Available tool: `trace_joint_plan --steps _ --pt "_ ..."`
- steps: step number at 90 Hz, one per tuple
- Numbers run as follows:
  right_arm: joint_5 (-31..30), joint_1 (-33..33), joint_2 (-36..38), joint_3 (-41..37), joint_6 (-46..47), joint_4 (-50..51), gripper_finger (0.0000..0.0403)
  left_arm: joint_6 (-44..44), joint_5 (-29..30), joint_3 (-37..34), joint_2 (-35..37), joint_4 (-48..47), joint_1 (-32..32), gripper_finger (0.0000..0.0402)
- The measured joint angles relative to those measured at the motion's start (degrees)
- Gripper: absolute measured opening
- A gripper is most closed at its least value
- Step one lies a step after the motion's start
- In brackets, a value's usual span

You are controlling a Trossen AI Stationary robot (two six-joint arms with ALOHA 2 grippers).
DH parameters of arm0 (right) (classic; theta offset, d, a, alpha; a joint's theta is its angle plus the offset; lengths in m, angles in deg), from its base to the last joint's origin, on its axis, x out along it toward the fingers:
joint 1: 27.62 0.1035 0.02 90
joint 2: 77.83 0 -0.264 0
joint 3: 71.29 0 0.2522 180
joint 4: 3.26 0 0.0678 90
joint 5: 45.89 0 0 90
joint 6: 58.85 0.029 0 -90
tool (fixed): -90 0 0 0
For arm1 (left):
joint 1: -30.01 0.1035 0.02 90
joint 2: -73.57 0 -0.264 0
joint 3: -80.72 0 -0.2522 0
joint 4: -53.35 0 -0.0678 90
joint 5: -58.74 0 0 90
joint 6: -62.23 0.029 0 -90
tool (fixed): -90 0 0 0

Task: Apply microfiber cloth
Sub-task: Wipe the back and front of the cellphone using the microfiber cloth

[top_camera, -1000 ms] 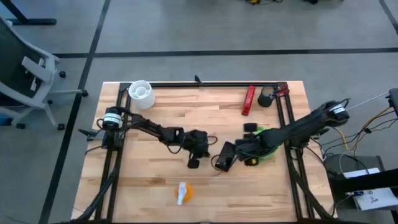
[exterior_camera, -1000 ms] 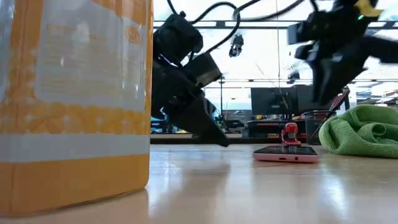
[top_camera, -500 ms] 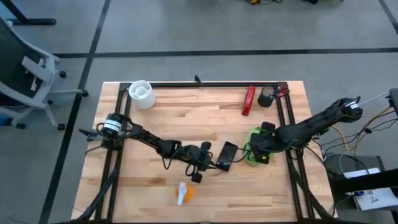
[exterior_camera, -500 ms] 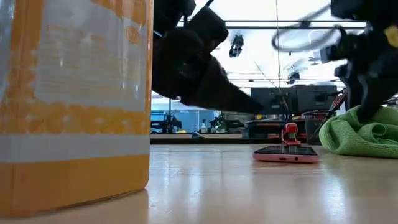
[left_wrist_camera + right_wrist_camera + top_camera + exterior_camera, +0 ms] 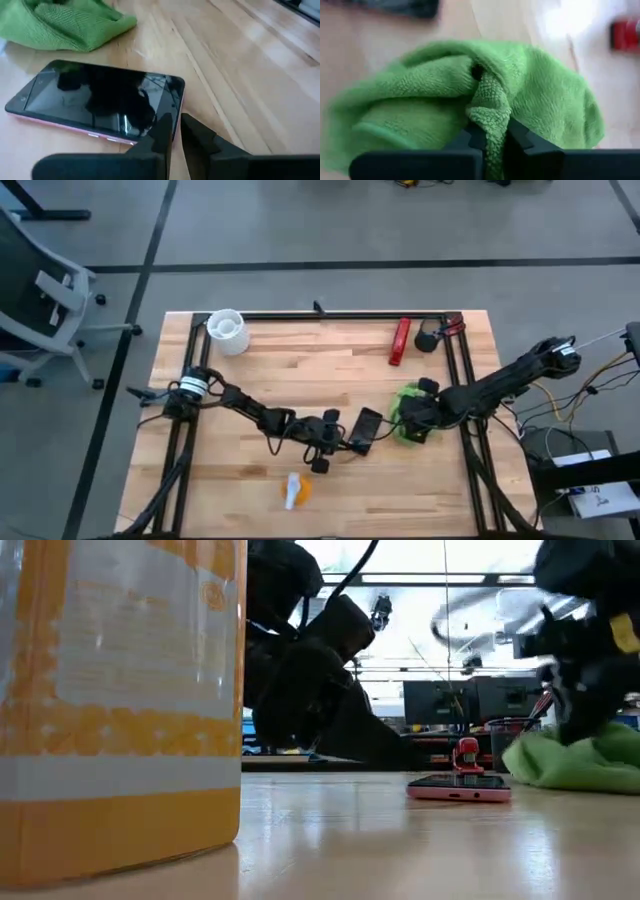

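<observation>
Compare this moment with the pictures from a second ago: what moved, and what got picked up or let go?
The right gripper pulled back from the phone to the green cloth and now pinches a fold of it. The left gripper came down and in, its shut fingertips now by the phone's edge. The phone, spray bottle, white cup and red tool stayed put.

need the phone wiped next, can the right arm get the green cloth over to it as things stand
Probably yes. The right gripper is shut on a fold of the microfiber cloth, and only bare table separates it from the phone; the left gripper sits at the phone's far end.
</observation>
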Motion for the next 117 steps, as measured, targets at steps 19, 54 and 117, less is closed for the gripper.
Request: trace_joint_plan --steps 19,54,117 --pt "0.9 0.0 0.0 8.6 -12.2 -3.4 0.0001 -1.0 0.5 0.0 0.0 0.2 0.0 0.0022" --pt "7.1 0.7 -15.5 7.9 -18.4 -26.3 0.0000 -0.7 3.3 0.1 -0.1 3.1 0.3 0.0022" --pt "-8.8 1.4 -5.9 7.8 -12.7 -23.7 0.0000 0.4 3.1 2.1 1.4 0.8 -1.4 0.0022"
